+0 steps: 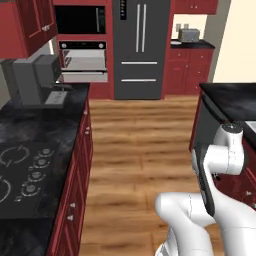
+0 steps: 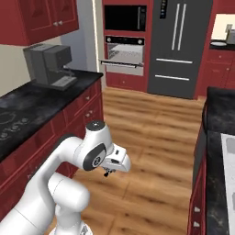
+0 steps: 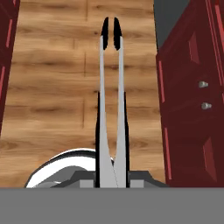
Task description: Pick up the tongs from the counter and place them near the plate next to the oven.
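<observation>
I see a coffee machine [image 1: 35, 80] at 10 o'clock, cooktop [image 1: 22, 172] at 8. Wall oven [image 1: 83, 62] and microwave [image 1: 80, 20] at 11, fridge [image 1: 140, 47] at 12, toaster [image 1: 189, 35] at 1. Wood floor [image 1: 140, 150] mid-frame.

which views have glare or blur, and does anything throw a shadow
Left base view: soft overall, faint sheen on the black counter, fridge evenly lit. Right base view: oven door looks bright, arm slightly blurred. Hand view: pincer fingers sharp, with a dark shadow-like strip along them over the wood floor.
</observation>
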